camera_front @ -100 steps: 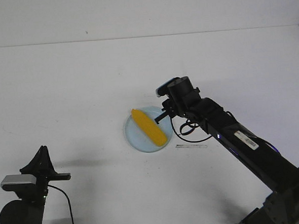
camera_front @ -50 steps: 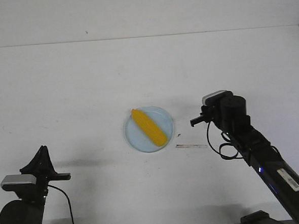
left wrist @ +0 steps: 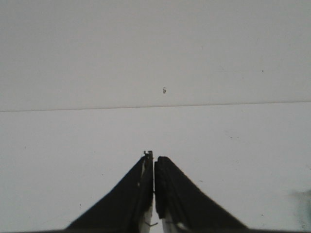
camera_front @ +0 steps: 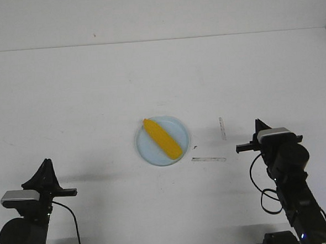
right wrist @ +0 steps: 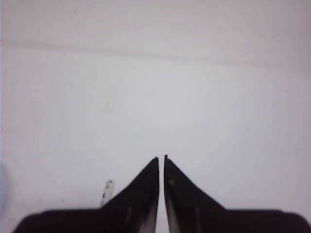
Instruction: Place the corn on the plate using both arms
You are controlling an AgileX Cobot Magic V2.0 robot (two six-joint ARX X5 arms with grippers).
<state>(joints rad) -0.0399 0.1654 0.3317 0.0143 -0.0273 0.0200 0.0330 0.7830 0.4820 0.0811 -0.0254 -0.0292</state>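
Note:
The yellow corn (camera_front: 162, 138) lies diagonally on the pale blue plate (camera_front: 178, 127) at the middle of the white table in the front view. My right gripper (camera_front: 258, 123) is drawn back near the table's front right, well clear of the plate, shut and empty; the right wrist view shows it (right wrist: 161, 157) over bare table. My left gripper (camera_front: 46, 162) rests at the front left, far from the plate. It is shut too, with its fingertips (left wrist: 154, 156) together over bare table. Neither wrist view shows the corn, but both show an edge of the plate.
Two thin strips of tape lie on the table right of the plate, one flat (camera_front: 208, 159) and one upright (camera_front: 222, 128). A small strip (right wrist: 107, 190) shows beside the right fingers. The table's far edge (camera_front: 158, 40) meets a white wall.
The right arm has pulled back from the plate's right edge to the front right of the table. The corn stays on the plate. The left arm has not moved.

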